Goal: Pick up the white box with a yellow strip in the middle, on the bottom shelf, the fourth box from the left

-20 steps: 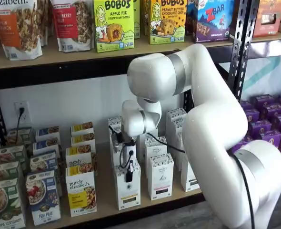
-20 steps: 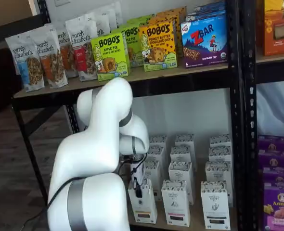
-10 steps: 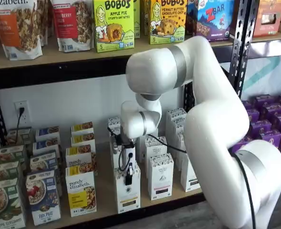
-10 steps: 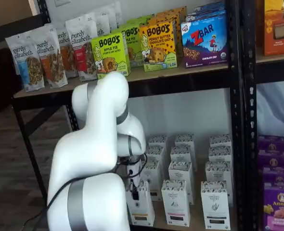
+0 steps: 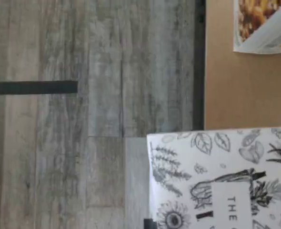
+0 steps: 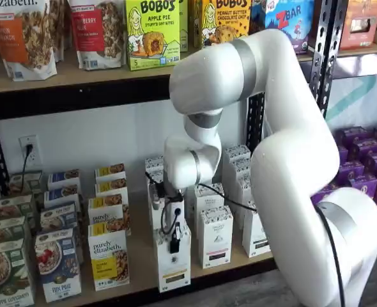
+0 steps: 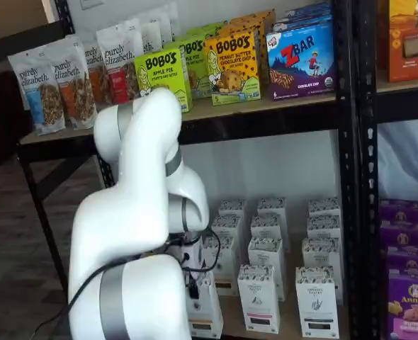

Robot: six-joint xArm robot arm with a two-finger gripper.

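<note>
White box (image 6: 173, 259), front edge of bottom shelf (image 6: 144, 281): prob light, stiff thin card, tips easily. Claw (image 6: 174, 238) pinches its top; grip upper front & back panels, 6 & 12 o'clock.

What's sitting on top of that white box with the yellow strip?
The gripper is closed on the top of the white box, black fingers down its front and back. The top face is mostly in plain view.

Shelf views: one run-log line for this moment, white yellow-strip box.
phase: grasp | fingers: shut on tall white box with yellow-gold strip | box: upright, at front edge of pale wooden bottom shelf
</note>
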